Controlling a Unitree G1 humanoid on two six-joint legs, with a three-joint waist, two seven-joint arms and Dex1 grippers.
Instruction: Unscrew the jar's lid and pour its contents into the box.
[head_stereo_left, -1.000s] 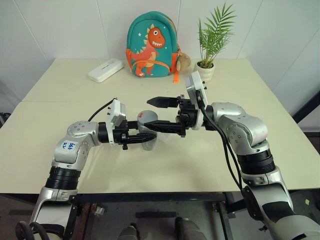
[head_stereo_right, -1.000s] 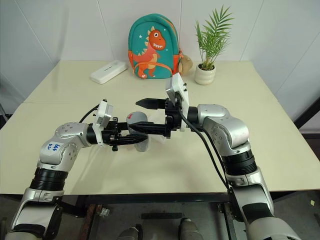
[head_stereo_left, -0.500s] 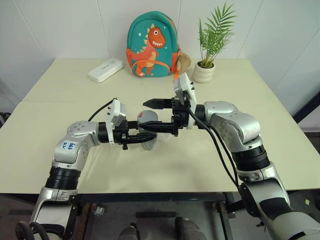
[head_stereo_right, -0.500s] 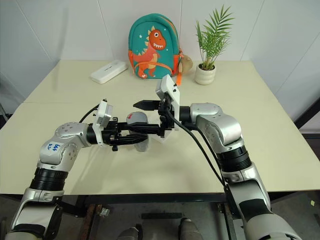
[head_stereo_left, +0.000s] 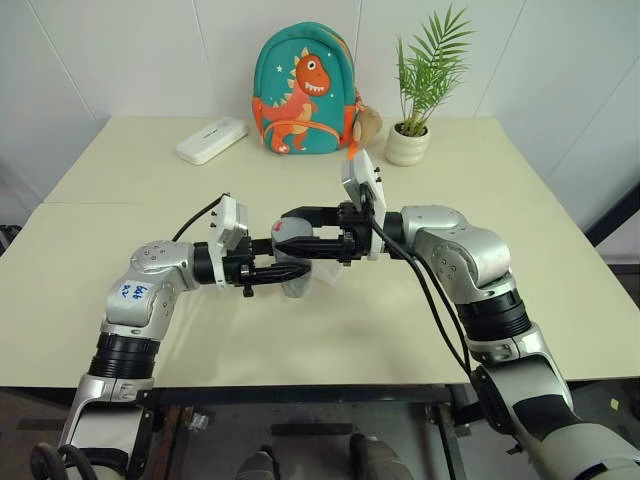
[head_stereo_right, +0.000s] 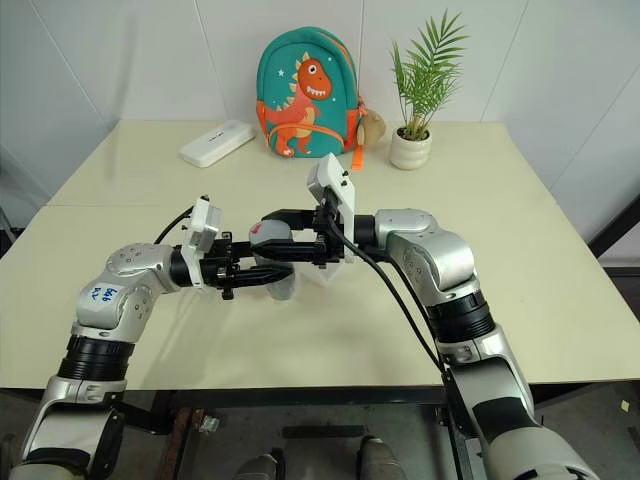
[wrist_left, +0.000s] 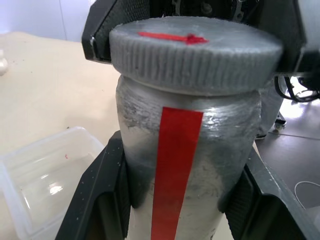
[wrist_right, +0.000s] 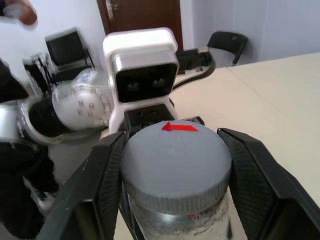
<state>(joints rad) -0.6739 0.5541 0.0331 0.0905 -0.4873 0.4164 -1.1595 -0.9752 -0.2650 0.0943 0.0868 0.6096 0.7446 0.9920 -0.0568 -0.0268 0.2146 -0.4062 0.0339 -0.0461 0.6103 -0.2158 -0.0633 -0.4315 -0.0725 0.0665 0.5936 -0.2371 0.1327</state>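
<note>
Jar (wrist_left: 190, 165) stood upright above the middle of the worktop (head_stereo_left: 330, 330), gripped round its body by the left hand (head_stereo_left: 290, 268), whose black fingers (wrist_left: 107, 200) pressed against both sides of the silver-grey wall with its red stripe. Its lid (wrist_right: 176, 157), a ribbed grey cap with a red arrow on top, was seated on the mouth, and the right hand (head_stereo_left: 300, 228) reached in from the right with its fingers (wrist_right: 102, 185) closed against the lid's two sides. Both hands pointed level toward each other, one holding the body, the other the cap. Judging by this, the unscrewing was well under way: the jar had been picked up and steadied and the lid grasped, but the cap was not yet off. The contents were hidden inside. A clear box (wrist_left: 47, 175) lay on the worktop just beside and below the jar, and it looked empty except for a faint red speck. Left to do, as I read it: finish twisting the lid off, take it away, then tip the jar over the box. A dinosaur backpack (head_stereo_left: 305, 90), a potted plant (head_stereo_left: 420, 90) and a white case (head_stereo_left: 211, 139) sat at the far edge, well apart.
</note>
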